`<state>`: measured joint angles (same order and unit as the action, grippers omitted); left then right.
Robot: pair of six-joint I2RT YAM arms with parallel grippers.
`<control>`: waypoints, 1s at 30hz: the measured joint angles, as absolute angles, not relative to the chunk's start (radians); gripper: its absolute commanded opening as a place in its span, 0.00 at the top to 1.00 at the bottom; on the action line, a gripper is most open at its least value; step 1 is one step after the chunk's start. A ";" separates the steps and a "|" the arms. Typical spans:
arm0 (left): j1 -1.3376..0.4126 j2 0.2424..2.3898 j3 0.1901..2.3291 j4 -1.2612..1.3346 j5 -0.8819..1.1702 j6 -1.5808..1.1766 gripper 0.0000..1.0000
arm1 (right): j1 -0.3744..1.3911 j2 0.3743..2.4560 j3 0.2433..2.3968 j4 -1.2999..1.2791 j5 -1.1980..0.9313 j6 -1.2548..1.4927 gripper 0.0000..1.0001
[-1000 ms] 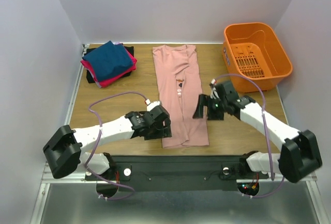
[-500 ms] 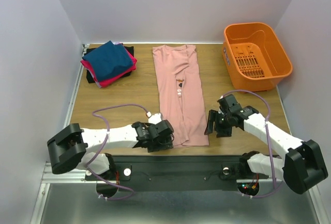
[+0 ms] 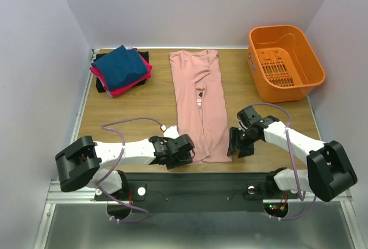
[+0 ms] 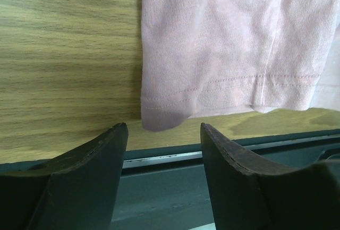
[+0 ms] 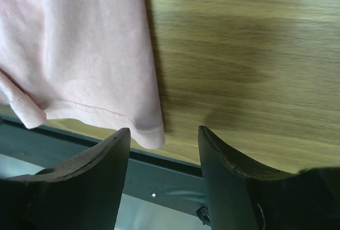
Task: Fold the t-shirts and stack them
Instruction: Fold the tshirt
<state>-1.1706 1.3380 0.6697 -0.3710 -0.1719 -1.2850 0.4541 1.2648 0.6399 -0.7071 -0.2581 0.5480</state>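
A dusty-pink t-shirt (image 3: 198,102) lies folded into a long strip down the middle of the table, hem toward me. My left gripper (image 3: 185,156) is open at the hem's near left corner (image 4: 159,117), which sits between its fingers. My right gripper (image 3: 235,144) is open at the hem's near right corner (image 5: 151,134), also between its fingers. Neither holds cloth. A stack of folded shirts, navy-blue (image 3: 119,65) on top of magenta (image 3: 133,83) and black (image 3: 102,88), sits at the back left.
An orange plastic basket (image 3: 286,62) stands at the back right. The table's near edge and a metal rail (image 4: 212,153) lie just below both grippers. Walls close in the left, right and back.
Both grippers have moved toward the near edge along the pink shirt's sides and now sit at its hem corners. The shirt has not moved.
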 measured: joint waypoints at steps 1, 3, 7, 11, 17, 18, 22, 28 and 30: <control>-1.171 1.340 0.670 -0.370 -0.175 -1.287 0.33 | 0.461 1.268 0.640 -0.707 -0.262 0.546 0.41; -1.171 1.349 0.670 -0.369 -0.179 -1.290 0.35 | 0.472 1.271 0.640 -0.706 -0.269 0.546 0.42; -1.171 1.360 0.672 -0.364 -0.182 -1.291 0.37 | 0.503 1.298 0.640 -0.705 -0.281 0.547 0.45; -1.171 1.361 0.672 -0.364 -0.186 -1.294 0.37 | 0.533 1.305 0.638 -0.703 -0.287 0.554 0.46; -1.171 1.361 0.672 -0.364 -0.190 -1.304 0.38 | 0.552 1.306 0.638 -0.699 -0.287 0.562 0.51; -1.171 1.361 0.672 -0.364 -0.192 -1.308 0.38 | 0.557 1.307 0.638 -0.698 -0.287 0.566 0.52; -1.171 1.361 0.671 -0.363 -0.196 -1.319 0.38 | 0.559 1.311 0.638 -0.697 -0.287 0.570 0.58; -1.171 1.374 0.672 -0.353 -0.203 -1.325 0.48 | 0.564 1.332 0.638 -0.695 -0.287 0.566 0.78; -1.171 1.387 0.681 -0.348 -0.207 -1.325 0.51 | 0.564 1.339 0.638 -0.695 -0.287 0.563 0.87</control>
